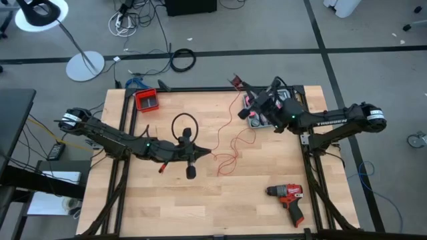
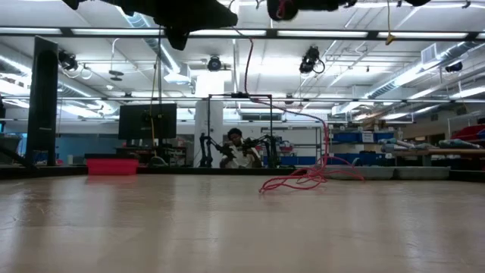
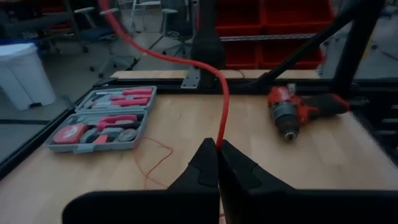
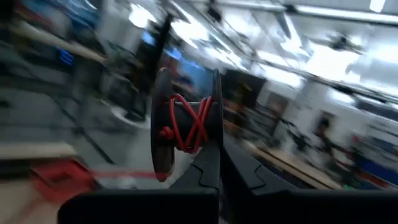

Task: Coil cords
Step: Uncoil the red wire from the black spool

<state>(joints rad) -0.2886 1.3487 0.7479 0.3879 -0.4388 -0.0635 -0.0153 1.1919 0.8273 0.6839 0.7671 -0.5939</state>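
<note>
A: Closest to you in the left wrist view, the left gripper (image 3: pixel 218 163) has its two dark fingers pressed together on a red wire (image 3: pixel 225 106). That wire arcs up and away from the fingertips.

B: And from above?

A: You see the left gripper (image 1: pixel 208 155) out over the middle of the wooden table (image 1: pixel 167 213), with the cords (image 1: pixel 230 157) trailing as loose red loops on the boards just beside it, then running up toward the right arm.

B: What is the right gripper doing?

A: In its own wrist view the right gripper (image 4: pixel 219 163) is closed on a dark spool (image 4: pixel 186 127) with red wire crossed around its core. From above you find the right gripper (image 1: pixel 259 107) over the far right part of the table, above the open grey tool case (image 1: pixel 261 119).

B: Anything else on the table?

A: A red drill (image 1: pixel 288 199) lies near the front right, well apart from the cords. A small red bin (image 1: pixel 147 100) sits at the far left, and the black ring (image 1: pixel 183 125) is the left arm's own cable, looped at its wrist.
</note>
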